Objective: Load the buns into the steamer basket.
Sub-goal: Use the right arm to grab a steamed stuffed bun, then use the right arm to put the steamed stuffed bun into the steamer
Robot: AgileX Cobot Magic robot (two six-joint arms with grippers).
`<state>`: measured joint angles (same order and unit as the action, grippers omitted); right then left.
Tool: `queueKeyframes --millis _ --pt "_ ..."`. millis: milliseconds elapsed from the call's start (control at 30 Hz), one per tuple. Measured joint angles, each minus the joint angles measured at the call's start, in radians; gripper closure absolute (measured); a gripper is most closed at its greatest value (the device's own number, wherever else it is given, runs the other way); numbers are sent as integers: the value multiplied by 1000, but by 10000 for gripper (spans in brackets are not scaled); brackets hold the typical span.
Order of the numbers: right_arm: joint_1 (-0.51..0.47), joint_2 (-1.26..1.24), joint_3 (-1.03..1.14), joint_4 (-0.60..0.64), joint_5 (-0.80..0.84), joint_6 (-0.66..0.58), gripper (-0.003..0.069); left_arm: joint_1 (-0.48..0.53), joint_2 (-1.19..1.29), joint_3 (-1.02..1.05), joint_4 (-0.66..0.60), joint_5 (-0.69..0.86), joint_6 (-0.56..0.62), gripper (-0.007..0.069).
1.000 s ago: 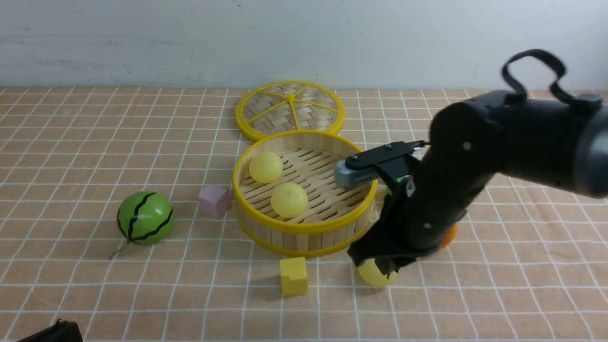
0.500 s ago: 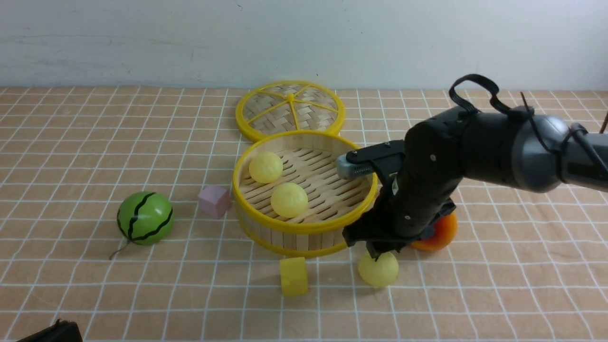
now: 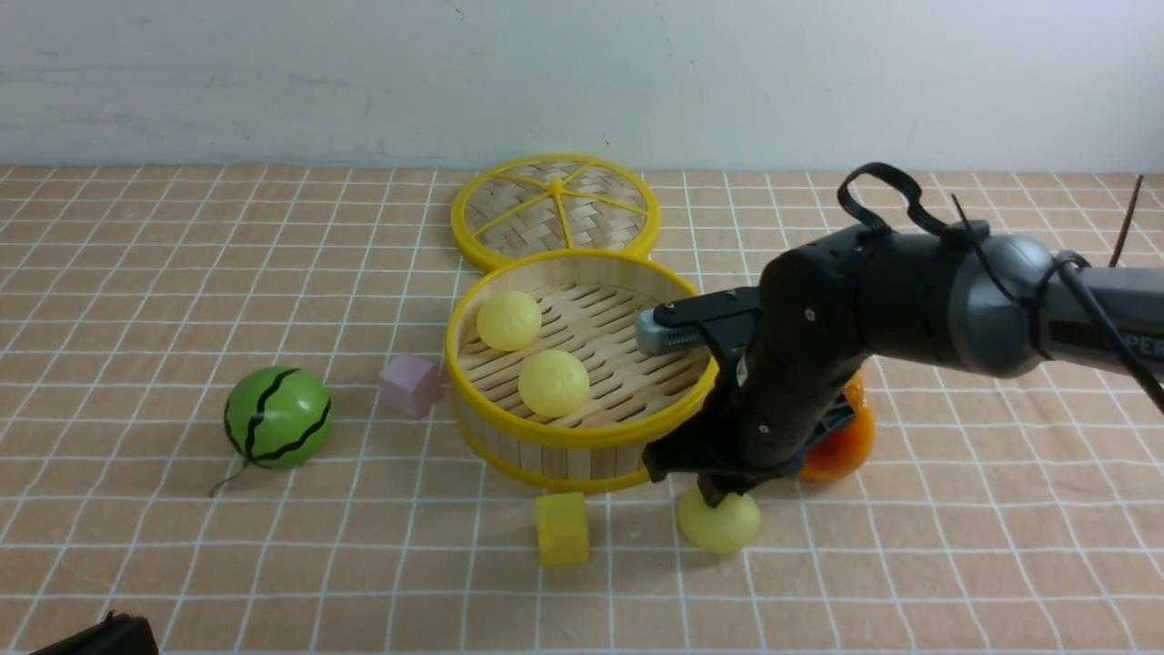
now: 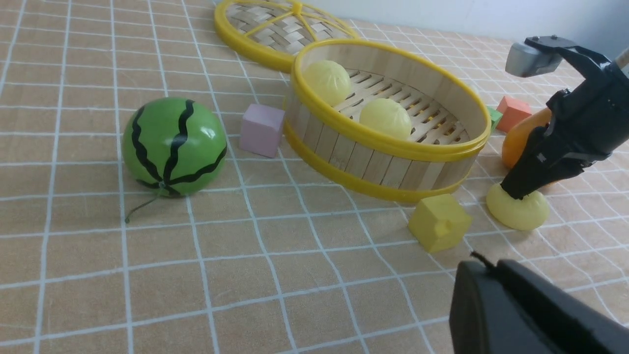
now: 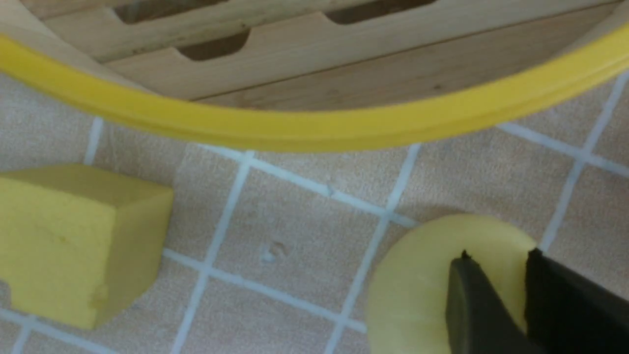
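Steamer basket (image 3: pixel 582 437): set upright on the tiled surface (image 3: pixel 364 582), mouth up and uncovered, so buns can be lowered in from above.
Buns inside: 2 pale yellow buns (image 3: pixel 508 320) (image 3: pixel 554 383) seen on the slatted floor, apart from each other.
Bun outside: 1 pale yellow bun (image 3: pixel 718 523) on the surface, near the basket's outer wall; a short lift and carry is judged to be all that is needed.
Right end effector (image 5: pixel 496 253): narrowed on the outside bun, soft top pinched between the fingertips, presumably for a secure lift.
Left end effector (image 4: pixel 486 260): fingertips drawn together, nothing held; kept aside, probably because the right arm is better placed.
Woven lid (image 3: pixel 556 214): laid beyond the basket, leaving the opening accessible.
Yellow cube (image 3: pixel 563 529): near the basket's base, not part of the job; to be avoided.
Step judged: grasp being secured, lift next.
Risk: a shallow pinch could slip, or the bun could be caught on the rim if carried low.
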<state>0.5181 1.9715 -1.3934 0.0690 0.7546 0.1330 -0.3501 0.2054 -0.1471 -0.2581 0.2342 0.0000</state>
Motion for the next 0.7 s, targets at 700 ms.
queueKeyframes --millis 700 --pt "0 -54 -193 120 -103 -107 657 0 0 0 0 0 0 586"
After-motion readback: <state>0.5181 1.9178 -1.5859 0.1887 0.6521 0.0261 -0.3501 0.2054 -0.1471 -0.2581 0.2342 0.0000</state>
